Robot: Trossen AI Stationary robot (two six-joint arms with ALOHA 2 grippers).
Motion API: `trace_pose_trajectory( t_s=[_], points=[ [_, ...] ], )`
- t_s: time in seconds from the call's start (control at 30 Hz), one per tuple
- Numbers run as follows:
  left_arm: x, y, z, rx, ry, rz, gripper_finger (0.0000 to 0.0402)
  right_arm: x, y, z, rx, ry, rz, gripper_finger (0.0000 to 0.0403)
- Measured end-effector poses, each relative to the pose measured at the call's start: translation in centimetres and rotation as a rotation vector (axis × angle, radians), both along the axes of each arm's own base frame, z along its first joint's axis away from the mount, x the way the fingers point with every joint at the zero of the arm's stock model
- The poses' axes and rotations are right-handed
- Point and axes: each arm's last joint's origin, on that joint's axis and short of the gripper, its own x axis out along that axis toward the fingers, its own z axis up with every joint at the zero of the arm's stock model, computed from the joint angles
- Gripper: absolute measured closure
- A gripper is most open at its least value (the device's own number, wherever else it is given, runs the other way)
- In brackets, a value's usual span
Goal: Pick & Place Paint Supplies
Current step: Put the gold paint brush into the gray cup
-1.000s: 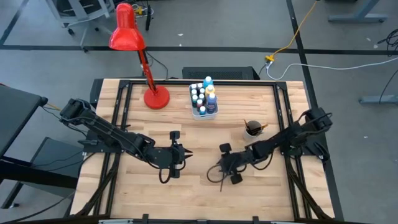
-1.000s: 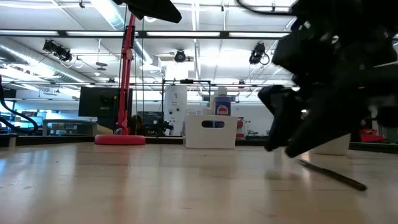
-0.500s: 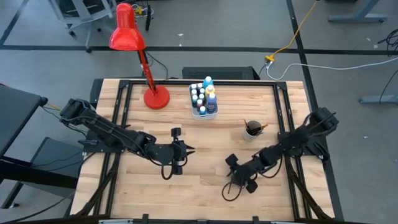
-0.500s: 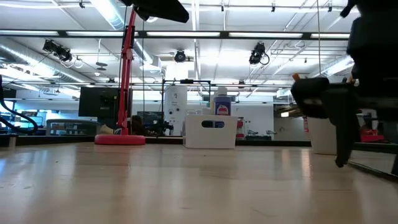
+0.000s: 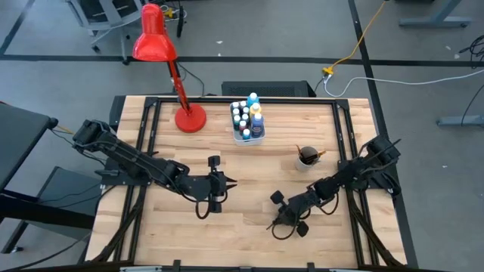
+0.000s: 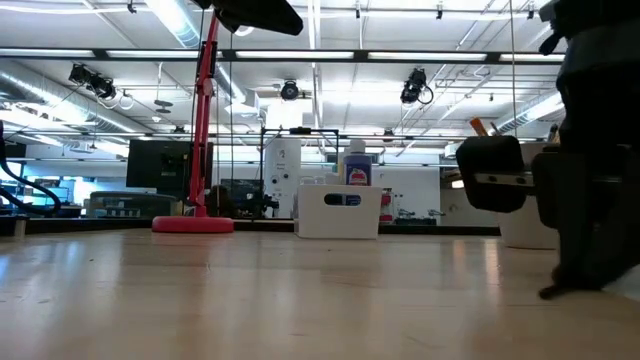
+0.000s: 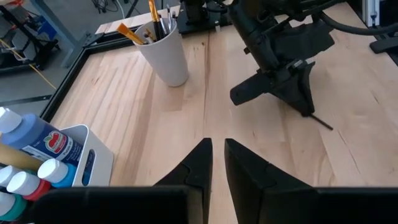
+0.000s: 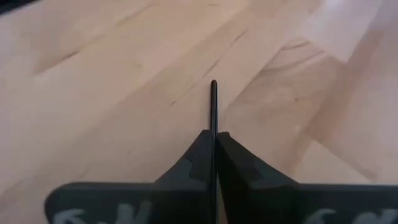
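Observation:
A thin dark paintbrush [image 8: 213,102] sticks out ahead of my right gripper [image 8: 213,134], which is shut on it low over the near right of the table [image 5: 286,215]. My left gripper [image 5: 227,183] hangs at mid-table, its fingers [image 7: 202,155] together but for a slit, with nothing between them. Several white-capped paint bottles stand in a white tub [image 5: 247,134] at the far middle. A white cup [image 5: 306,157] at the right holds more brushes. My right gripper pinches the paintbrush's handle [image 8: 213,127] between its two fingers. The brush runs along the fingers and juts out past their ends. The fingers slant down at the table, and the brush's free end [image 7: 320,121] reaches down to the tabletop.
A red desk lamp stands on its base [image 5: 189,119] at the far left, its head over the table's far edge. The tub [image 7: 74,149] and cup [image 7: 166,53] lie beyond my left gripper. Bare wood [image 5: 227,234] spreads along the near edge.
My right gripper has gone toward the table's near edge and a little to the right, come down to the tabletop and taken hold of the paintbrush that lay there.

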Motion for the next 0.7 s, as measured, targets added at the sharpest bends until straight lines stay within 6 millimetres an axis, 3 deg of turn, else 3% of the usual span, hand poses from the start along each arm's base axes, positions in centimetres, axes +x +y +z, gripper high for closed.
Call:
trace_pose_trajectory(
  t_s=[0.17, 0.3, 0.53, 0.7],
  points=[
    [0.0, 0.0, 0.0, 0.000, 0.000, -0.001, 0.0349, 0.6, -0.5, 0.1, -0.041, -0.072, -0.055, 0.0394],
    [0.0, 0.0, 0.0, -0.001, -0.001, 0.000, 0.0349, 1.7, -0.6, -0.1, 0.028, -0.170, -0.123, 0.0398],
    [0.0, 0.0, 0.0, -0.001, 0.000, -0.001, 0.0349, 4.1, 0.3, -2.9, 0.101, -0.164, -0.168, 0.0401],
    [0.0, 0.0, 0.0, -0.001, 0.000, -0.001, 0.0349, 5.0, 0.7, -3.7, 0.156, -0.225, -0.155, 0.0397]
  ],
)
